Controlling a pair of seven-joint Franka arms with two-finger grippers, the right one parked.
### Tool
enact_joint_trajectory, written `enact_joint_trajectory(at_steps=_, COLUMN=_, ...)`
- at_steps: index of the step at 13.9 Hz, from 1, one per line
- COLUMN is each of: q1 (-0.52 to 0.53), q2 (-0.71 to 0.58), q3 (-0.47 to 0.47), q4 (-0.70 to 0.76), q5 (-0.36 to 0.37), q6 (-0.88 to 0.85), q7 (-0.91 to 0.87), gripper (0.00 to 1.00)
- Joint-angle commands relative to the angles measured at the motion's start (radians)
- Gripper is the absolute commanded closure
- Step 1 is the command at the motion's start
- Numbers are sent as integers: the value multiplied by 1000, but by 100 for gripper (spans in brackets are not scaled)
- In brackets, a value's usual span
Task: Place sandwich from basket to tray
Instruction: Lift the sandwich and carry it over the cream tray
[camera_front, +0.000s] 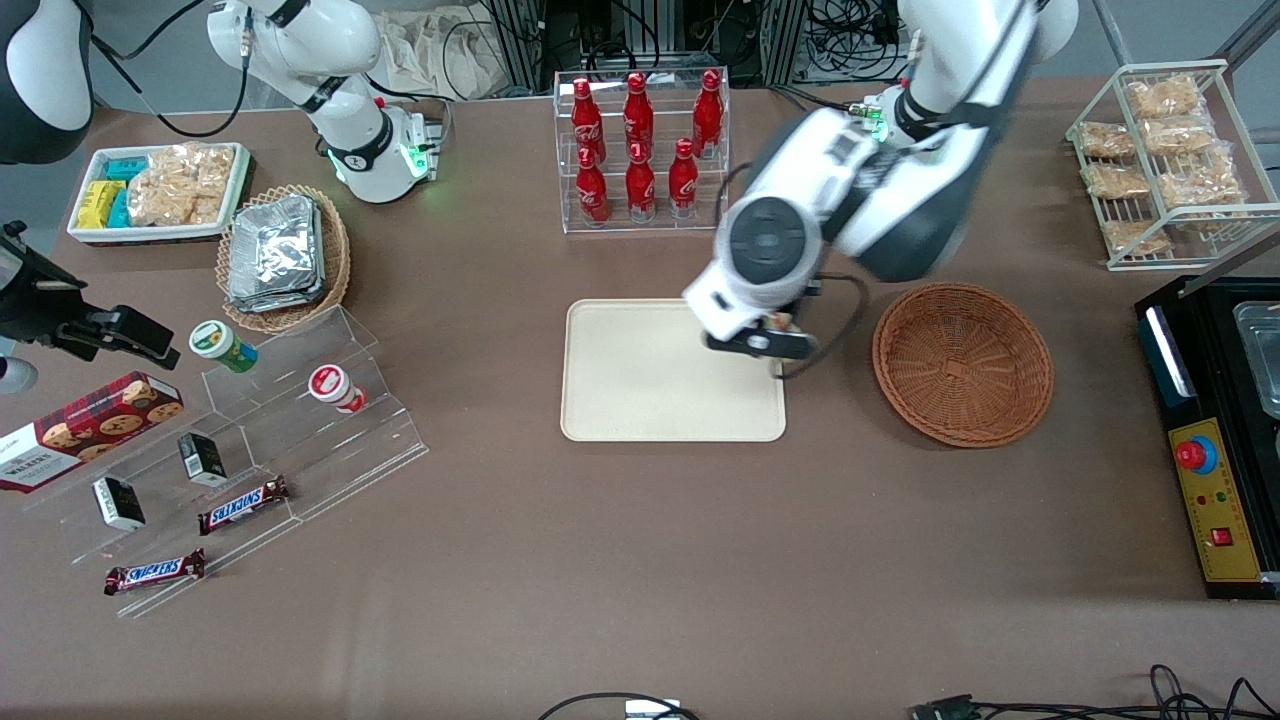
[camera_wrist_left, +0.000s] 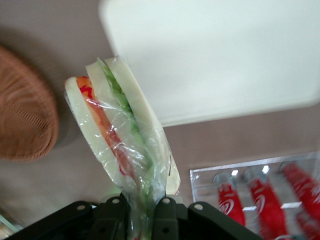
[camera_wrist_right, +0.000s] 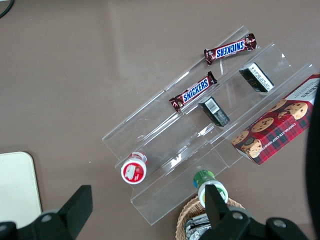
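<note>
A brown tabletop (camera_front: 620, 560) fills my front view, crowded with snack displays at the parked arm's end and a clear rack of red cola bottles (camera_front: 641, 135) farther from the camera than the tray. I see the cream-beige tray (camera_front: 640, 400) lying flat near the middle, and the reddish-brown wicker basket (camera_front: 962, 362) just beside it toward the working arm's end, holding nothing I can make out. The left arm reaches down over the tray's corner nearest the basket, and its gripper (camera_wrist_left: 140, 212) hangs there above the rim. In the wrist view the black fingers (camera_wrist_left: 112, 215) are clenched on the clear wrap at the narrow end of the sandwich (camera_wrist_left: 117, 125), so the wedge is held in the air, its white bread, green layer and orange-pink layer all showing. The sandwich hangs over the tray's edge (camera_wrist_left: 210, 65), with bare table and the basket (camera_wrist_left: 25, 107) to its side. It does not touch the tray.
</note>
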Motion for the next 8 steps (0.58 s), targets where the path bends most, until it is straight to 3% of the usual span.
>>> enact_joint_trajectory(at_steps=1, q1=-52, q2=68, q3=15, q4=-13, q5=100, q6=44, q7=220, gripper=100)
enact_joint_trajectory(at_steps=3, q1=-62, q2=73, q3=15, q4=-110, q5=174, q6=141, q7=300, gripper=100)
enact_joint_trajectory(at_steps=8, q1=-48, q2=78, q3=18, q4=-205, q5=164, q6=275, q7=296, gripper=100)
